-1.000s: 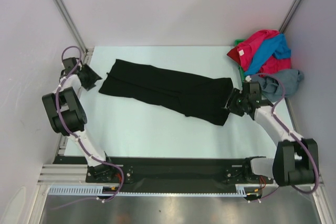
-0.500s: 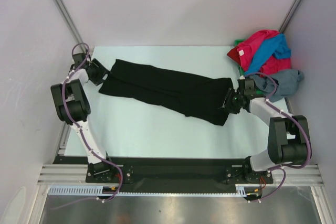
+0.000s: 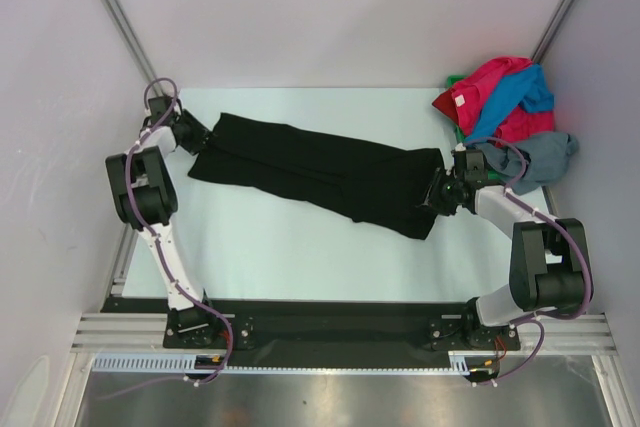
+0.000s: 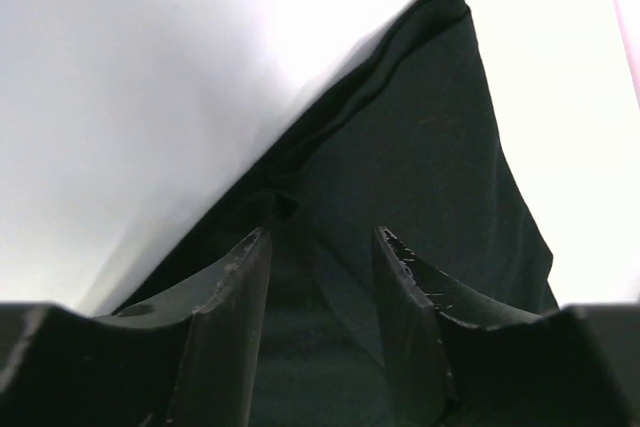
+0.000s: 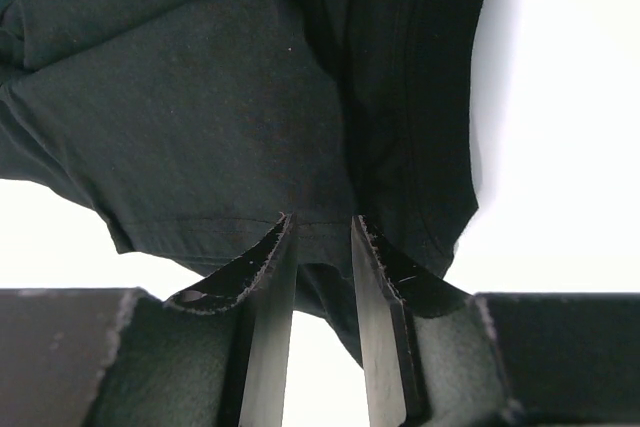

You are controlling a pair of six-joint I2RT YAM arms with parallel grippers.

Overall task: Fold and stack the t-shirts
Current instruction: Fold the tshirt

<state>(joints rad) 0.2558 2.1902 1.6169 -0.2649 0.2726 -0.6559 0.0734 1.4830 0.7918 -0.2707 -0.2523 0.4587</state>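
A black t-shirt (image 3: 320, 172), folded into a long strip, lies slanted across the white table (image 3: 280, 247). My left gripper (image 3: 197, 137) is at the strip's far-left end. In the left wrist view its jaws (image 4: 320, 247) stand apart over the black cloth (image 4: 430, 147), with fabric between the fingers. My right gripper (image 3: 438, 194) is at the strip's right end. Its jaws (image 5: 320, 232) are narrow but still open, with the shirt's hem (image 5: 180, 97) between the fingertips. Red-pink (image 3: 490, 87), bright blue (image 3: 515, 97) and grey (image 3: 545, 155) t-shirts lie heaped at the back right.
A scrap of green (image 3: 455, 80) shows under the heap. Pale walls close in the table on the left, back and right, with metal posts (image 3: 120, 22) at the corners. The black base rail (image 3: 320, 322) runs along the near edge.
Both arms have reached in to the black shirt's ends. The left gripper moved right onto the left end. The right gripper slid onto the hem, and its jaws have narrowed.
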